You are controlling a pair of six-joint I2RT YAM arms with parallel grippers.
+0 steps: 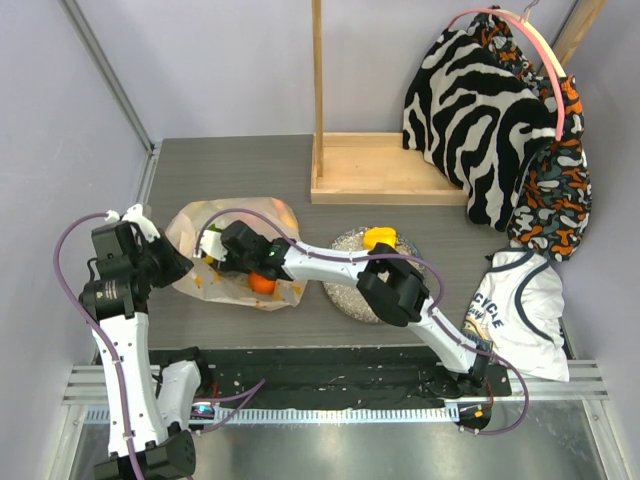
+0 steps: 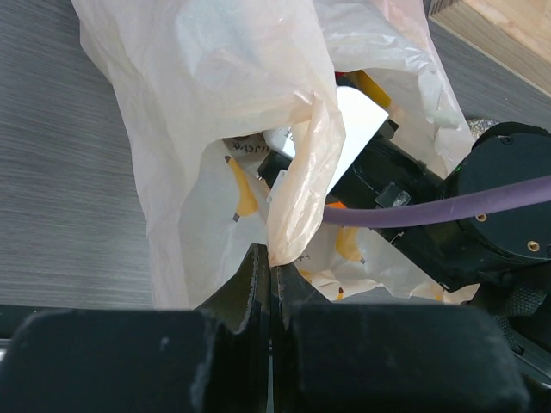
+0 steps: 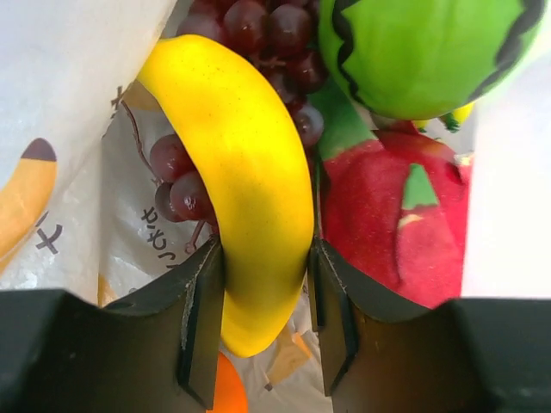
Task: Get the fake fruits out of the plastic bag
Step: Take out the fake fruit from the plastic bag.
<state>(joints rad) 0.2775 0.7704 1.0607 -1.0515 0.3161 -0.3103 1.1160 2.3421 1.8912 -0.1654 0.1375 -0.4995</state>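
The plastic bag (image 1: 205,222) lies at the table's left, its mouth facing right. A fold of the bag's rim (image 2: 297,172) is pinched in my left gripper (image 2: 271,258), which is shut on it at the bag's left side (image 1: 168,264). My right gripper (image 1: 228,250) reaches inside the bag. In the right wrist view this gripper (image 3: 265,258) is shut on a yellow banana (image 3: 250,181), one finger pressed against each side. Dark red grapes (image 3: 258,30), a green fruit (image 3: 422,52) and a red fruit (image 3: 387,215) crowd behind it. An orange (image 1: 262,284) lies at the bag's mouth.
A speckled grey plate (image 1: 338,288) right of the bag carries a yellow fruit (image 1: 379,238). A wooden stand (image 1: 375,170) rises at the back, with zebra-print cloth (image 1: 480,110) hanging to its right. A white shirt (image 1: 525,300) lies at the right edge.
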